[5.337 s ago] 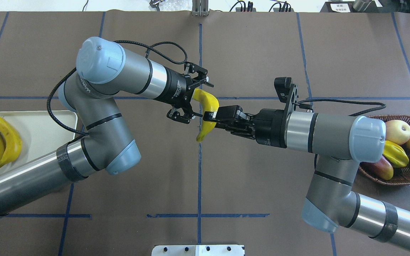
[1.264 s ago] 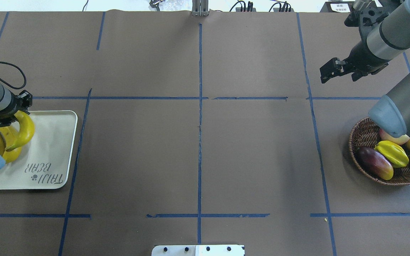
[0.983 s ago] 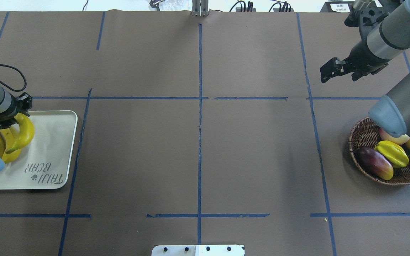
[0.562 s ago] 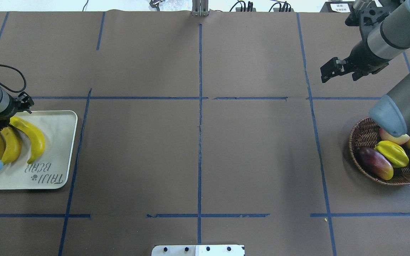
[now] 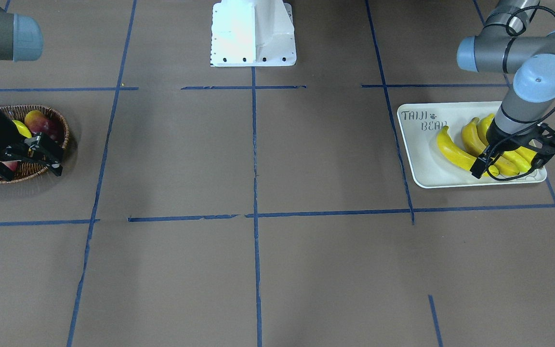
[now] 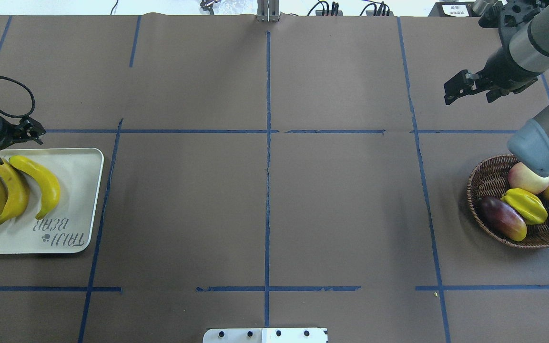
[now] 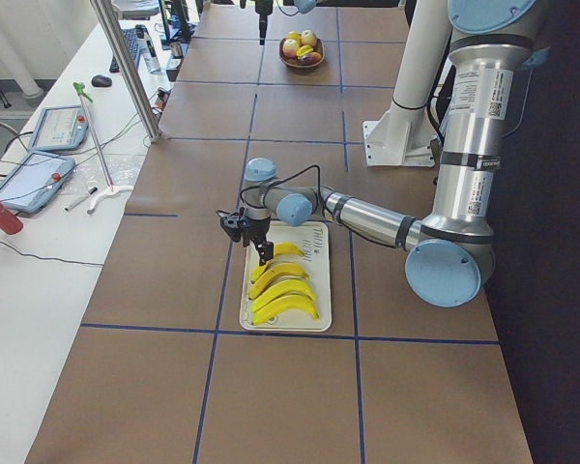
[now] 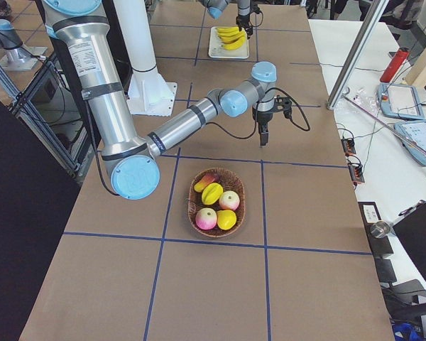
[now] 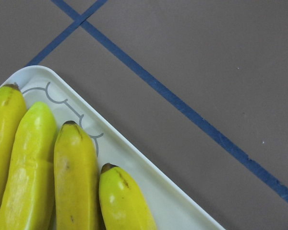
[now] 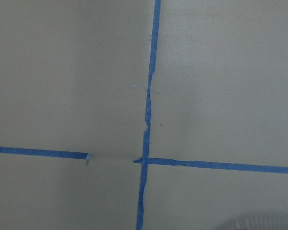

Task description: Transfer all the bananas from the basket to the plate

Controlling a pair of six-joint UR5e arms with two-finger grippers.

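Brown blue-taped paper [image 5: 306, 154] covers table [image 5: 171, 270]; plate [image 5: 417, 149] holds four bananas [image 5: 453, 152], basket [image 5: 63, 127] (left edge) other fruit [image 5: 36, 120]; left gripper [image 5: 515, 156], right gripper [image 5: 56, 161] both released.

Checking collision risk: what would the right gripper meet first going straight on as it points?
The right gripper points down; probably the table covering near the blue tape crossing, nothing seen between.

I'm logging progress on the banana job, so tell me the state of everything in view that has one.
plate: holding four bananas
bananas: lying side by side, ungripped
basket: no bananas, only other fruit
left gripper: jaws open, empty, above the plate
right gripper: jaws open, empty, away from the basket
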